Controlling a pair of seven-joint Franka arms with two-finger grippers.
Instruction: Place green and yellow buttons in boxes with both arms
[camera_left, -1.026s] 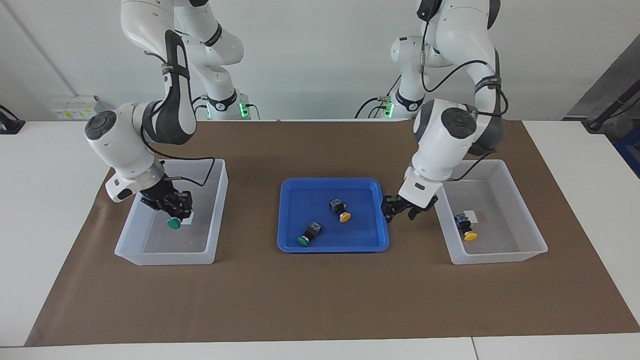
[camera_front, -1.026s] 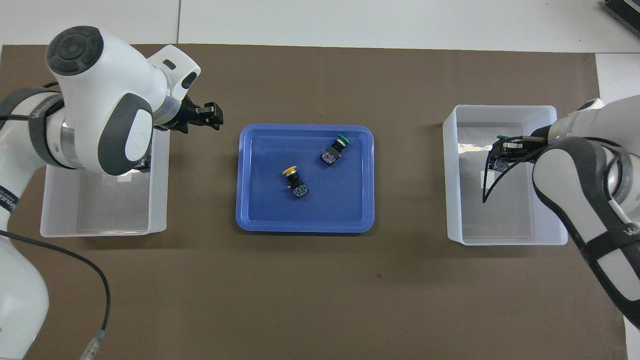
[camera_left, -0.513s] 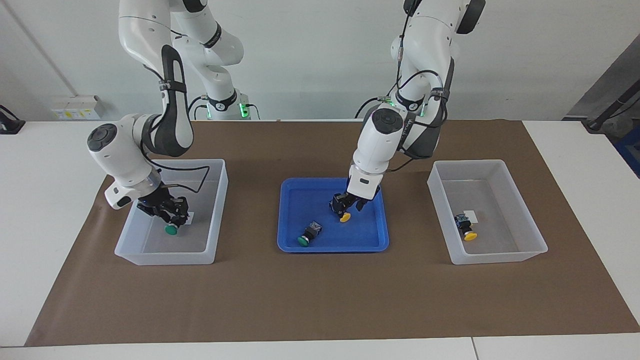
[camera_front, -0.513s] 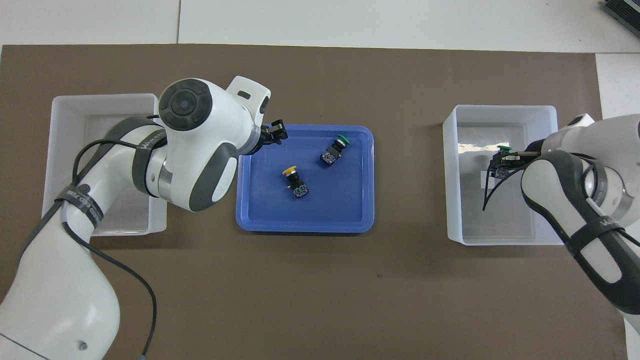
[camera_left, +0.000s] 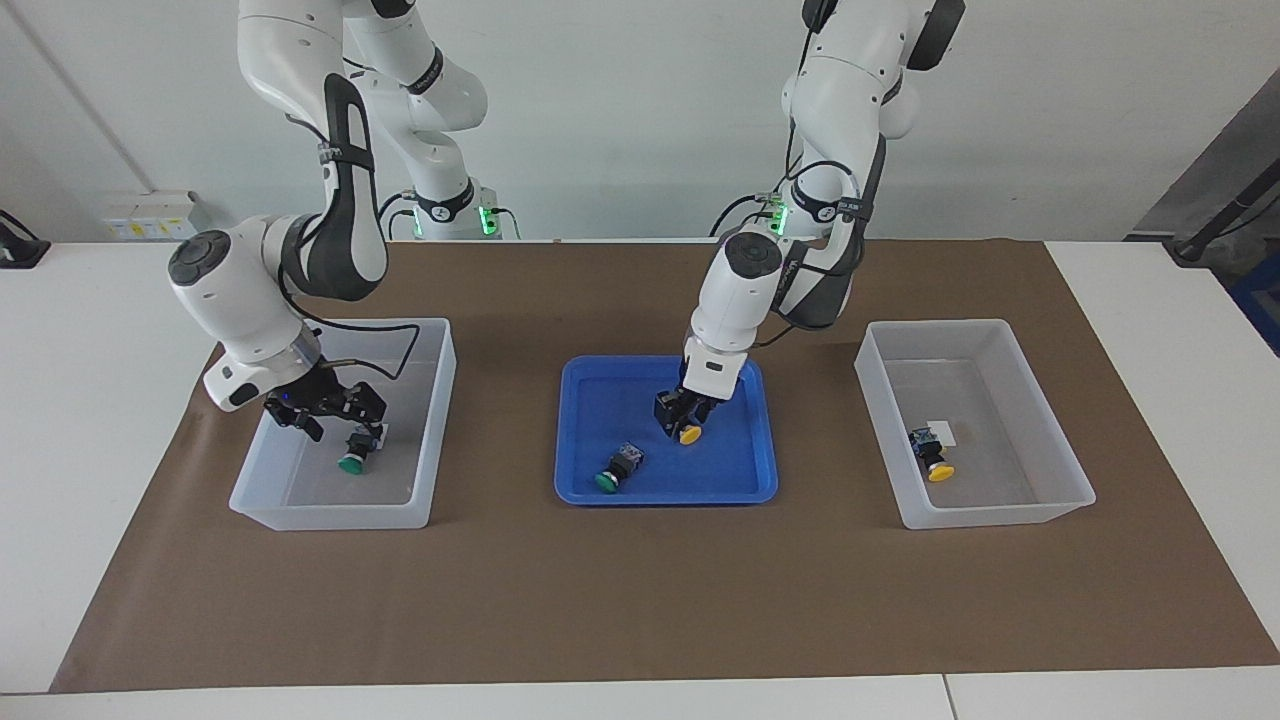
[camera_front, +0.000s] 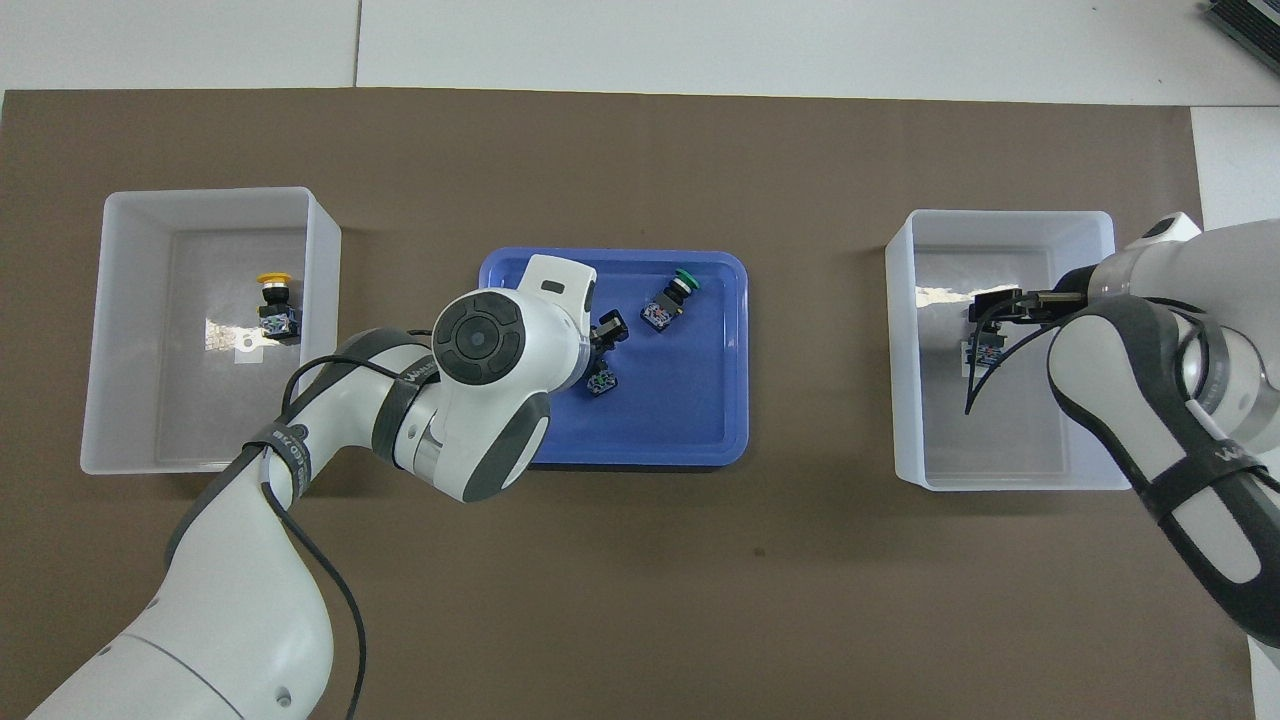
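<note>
Two of the four buttons are already placed, so the task is judged about half done. One yellow button (camera_left: 937, 462) is seen lying in the box (camera_left: 1040, 500) at the left arm's end of the table, beside its white label (camera_left: 941, 432). One green button (camera_left: 355, 452) is seen resting on the floor of the box (camera_left: 330, 515) at the right arm's end. The right gripper (camera_left: 325, 410) is held inside that box just above the green button, its jaws spread apart and nothing between them, so this button is judged to be released. Two buttons are left in the blue tray (camera_left: 740, 490) at the middle of the brown mat (camera_left: 640, 600): a second green button (camera_left: 618, 468), lying untouched toward the tray's edge farther from the robots, and a second yellow button (camera_left: 683, 427), over which the left gripper (camera_left: 683, 408) is lowered. The jaws of the left gripper are set at the body of this yellow button, but whether they are closed on it cannot be told. What remains is judged to be the carrying of these two buttons to the boxes
</note>
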